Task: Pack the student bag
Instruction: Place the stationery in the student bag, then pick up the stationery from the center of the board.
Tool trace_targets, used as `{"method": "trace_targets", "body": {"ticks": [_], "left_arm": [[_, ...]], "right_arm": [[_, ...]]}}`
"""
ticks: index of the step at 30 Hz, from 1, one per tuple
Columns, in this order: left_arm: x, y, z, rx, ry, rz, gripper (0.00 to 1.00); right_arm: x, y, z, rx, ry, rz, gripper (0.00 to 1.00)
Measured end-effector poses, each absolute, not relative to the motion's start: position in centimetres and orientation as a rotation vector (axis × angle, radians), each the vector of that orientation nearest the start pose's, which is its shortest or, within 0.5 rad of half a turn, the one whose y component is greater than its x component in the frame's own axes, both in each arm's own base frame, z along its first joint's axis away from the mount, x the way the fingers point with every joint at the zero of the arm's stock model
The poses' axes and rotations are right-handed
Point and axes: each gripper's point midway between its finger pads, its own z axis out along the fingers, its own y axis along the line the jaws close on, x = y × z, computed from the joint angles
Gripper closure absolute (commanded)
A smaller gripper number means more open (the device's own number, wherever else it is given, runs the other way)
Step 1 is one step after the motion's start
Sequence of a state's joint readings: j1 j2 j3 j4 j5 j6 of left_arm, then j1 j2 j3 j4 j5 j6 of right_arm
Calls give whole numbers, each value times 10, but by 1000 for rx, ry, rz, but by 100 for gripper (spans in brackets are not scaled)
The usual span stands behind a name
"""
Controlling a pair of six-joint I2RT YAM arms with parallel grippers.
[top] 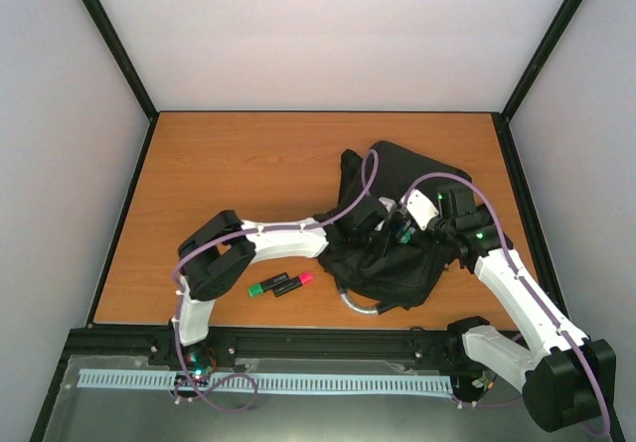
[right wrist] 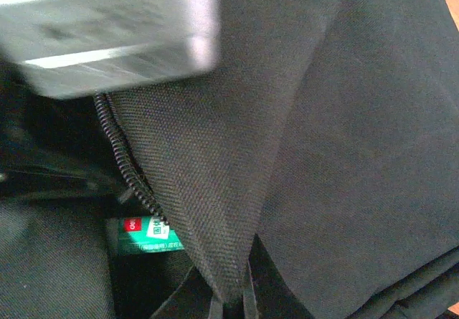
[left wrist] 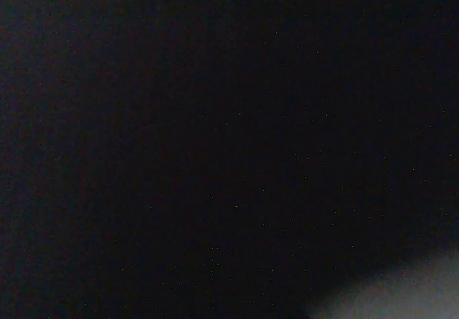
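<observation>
The student bag point(top: 402, 263), a black fabric backpack, lies crumpled at the centre right of the table, its grey loop handle point(top: 358, 306) toward the front. My left gripper point(top: 381, 231) reaches into the bag's opening and its fingers are hidden; the left wrist view is almost all dark. My right gripper point(right wrist: 232, 305) is shut on a fold of the bag's flap point(right wrist: 215, 190) beside the zip teeth point(right wrist: 123, 163), holding it up. A green-labelled item point(right wrist: 145, 234) lies inside the bag.
Two highlighters, one green point(top: 263, 287) and one pink point(top: 295, 282), lie on the wooden table point(top: 229, 174) left of the bag, under the left arm. Black frame posts and pale walls enclose the table.
</observation>
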State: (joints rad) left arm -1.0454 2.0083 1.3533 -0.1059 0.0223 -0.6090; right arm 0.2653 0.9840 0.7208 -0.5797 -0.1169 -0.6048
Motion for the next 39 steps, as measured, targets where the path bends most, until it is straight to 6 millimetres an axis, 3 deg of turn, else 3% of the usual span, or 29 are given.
{"method": "trace_targets", "body": {"ticks": [3,5,6,9,11,12,13,18,23,31,34,39], "left_arm": [[253,-452,88,602,2434,-808,88],[241,-443,96,654,2431,-825,80],[236,-440,102,682,2423,-838,73],[221,-430,118,758,2405,-871,34],[211,-418,124,792,2406,-874,22],[207,-411,126,796,2414,-871,4],[202,-403,126,792,2429,-860,1],[193,-364,123,770,2516,-700,0],[181,-342,119,846,2512,-441,0],[180,-290,113,839,2529,-154,0],[179,-283,134,819,2495,-190,0],[185,-266,202,707,2337,-272,0]], "right_arm": [[274,95,144,-1064,2162,-15,97],[273,95,144,-1065,2162,-13,97],[273,95,144,-1065,2162,-13,97],[273,96,144,-1065,2162,-11,97],[273,96,144,-1065,2161,-11,97],[273,96,144,-1065,2161,-10,97],[273,96,144,-1065,2161,-10,97],[273,97,144,-1068,2160,-1,97],[271,99,143,-1079,2160,16,97],[271,100,142,-1081,2162,17,97],[271,100,141,-1084,2167,21,97],[271,101,139,-1089,2173,28,97]]}}
